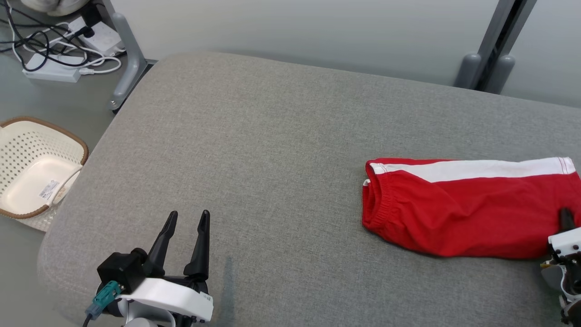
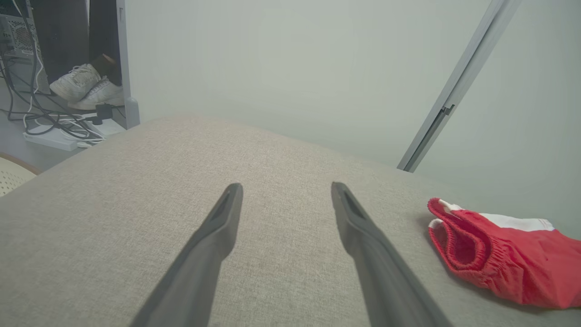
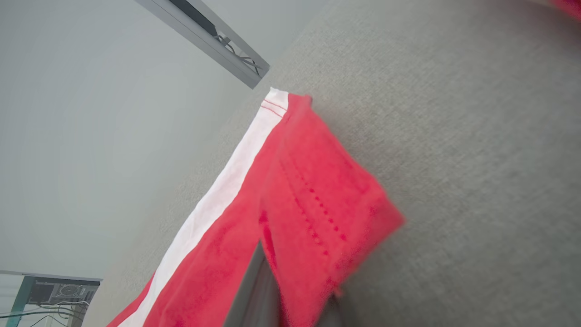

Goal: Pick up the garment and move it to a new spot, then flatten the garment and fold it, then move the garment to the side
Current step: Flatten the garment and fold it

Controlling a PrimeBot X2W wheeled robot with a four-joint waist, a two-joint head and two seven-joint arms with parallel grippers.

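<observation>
The garment (image 1: 463, 213) is a pair of red shorts with a white side stripe, lying folded flat at the right of the grey padded table (image 1: 272, 136). Its elastic waistband points left. My right gripper (image 1: 565, 218) reaches in from the right edge, shut on the garment's hem end. In the right wrist view the red cloth (image 3: 308, 200) drapes over one grey finger (image 3: 254, 295), its corner lifted off the padding. My left gripper (image 1: 188, 218) rests open and holds nothing at the lower left, far from the shorts. The left wrist view has those fingers (image 2: 218, 236) spread, with the waistband (image 2: 458, 236) off to the right.
A cream perforated basket (image 1: 41, 172) stands on the floor left of the table. Cables and power strips (image 1: 59, 50) lie at the far left near a metal frame leg (image 1: 129, 59). White shoes (image 2: 86, 86) sit by that frame. A pale wall backs the table.
</observation>
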